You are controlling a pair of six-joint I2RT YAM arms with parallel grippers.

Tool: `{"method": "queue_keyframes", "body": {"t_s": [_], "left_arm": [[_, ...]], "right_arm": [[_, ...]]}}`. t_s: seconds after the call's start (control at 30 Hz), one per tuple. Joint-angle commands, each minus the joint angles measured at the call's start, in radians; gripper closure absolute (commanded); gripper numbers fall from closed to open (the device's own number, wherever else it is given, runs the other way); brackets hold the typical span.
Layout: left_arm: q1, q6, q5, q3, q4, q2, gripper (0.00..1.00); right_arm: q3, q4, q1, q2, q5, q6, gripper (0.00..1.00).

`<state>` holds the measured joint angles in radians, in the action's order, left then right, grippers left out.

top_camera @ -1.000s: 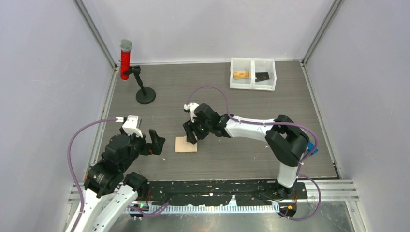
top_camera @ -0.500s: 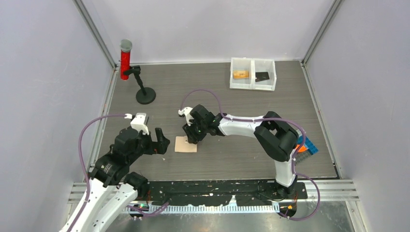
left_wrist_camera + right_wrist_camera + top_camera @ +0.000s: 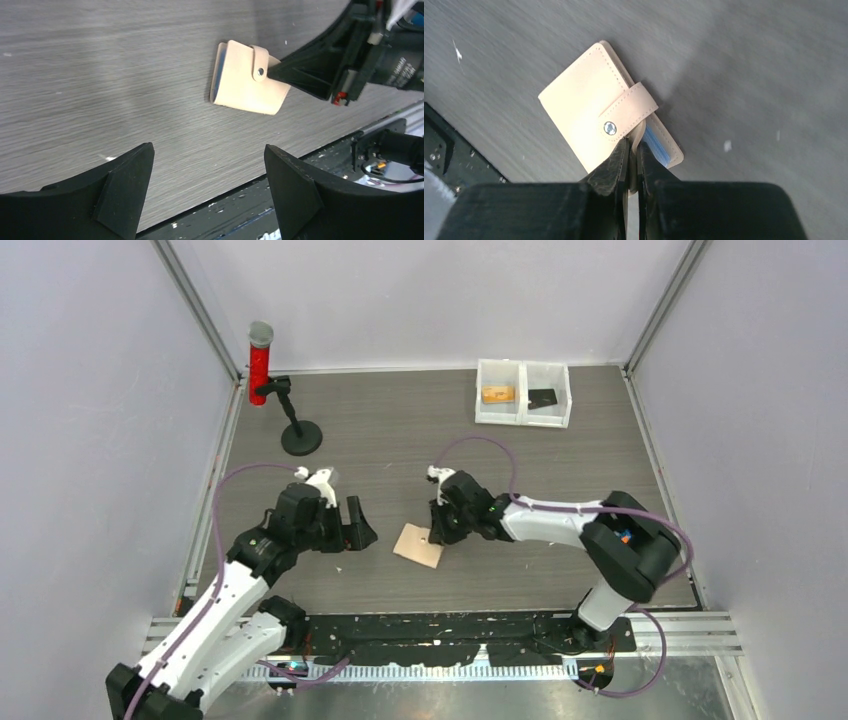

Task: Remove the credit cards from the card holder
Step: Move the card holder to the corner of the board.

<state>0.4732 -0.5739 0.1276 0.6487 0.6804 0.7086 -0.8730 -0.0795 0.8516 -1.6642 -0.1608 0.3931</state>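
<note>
Holder's been dragged right and twisted since a second ago, and the left arm has swung in closer. Right gripper [image 3: 631,145] is pinching the card holder [image 3: 418,544] at its snap-tab edge. Left gripper [image 3: 358,530] is spread wide just beside it. It lies flat on the table [image 3: 500,460], snapped shut, long axis diagonal, tab edge facing right. With a pinch that thin, I reckon it slips off or skids.

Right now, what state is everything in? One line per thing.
card holder, folded shut, tab snapped, one edge pinched.
right gripper, shut on the card holder beside the tab.
left gripper, open, empty, apart from the holder.
credit card, flat in the bin's right compartment.
orange block, in the bin's left compartment.
red tube, upright, capped, at the stand's clamp.
</note>
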Motion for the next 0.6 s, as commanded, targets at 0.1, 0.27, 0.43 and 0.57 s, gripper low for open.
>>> {"method": "queue_keyframes", "body": {"t_s": [0.1,0.27,0.43,0.57], "left_arm": [[0.004,-0.106,0.208,-0.095,-0.257,0.110,0.20],[0.008,-0.098,0.188,-0.110,-0.256,0.103,0.19],[0.008,-0.122,0.155,-0.160,-0.286,0.055,0.18],[0.008,-0.167,0.152,-0.198,-0.317,0.025,0.19]], "right_arm": [[0.258,0.067,0.007,0.186,0.012,0.306,0.77],[0.225,-0.142,0.010,0.341,0.110,0.234,0.65],[0.144,-0.245,0.050,0.424,0.193,0.086,0.59],[0.122,-0.200,0.091,0.442,0.198,-0.007,0.59]]}}
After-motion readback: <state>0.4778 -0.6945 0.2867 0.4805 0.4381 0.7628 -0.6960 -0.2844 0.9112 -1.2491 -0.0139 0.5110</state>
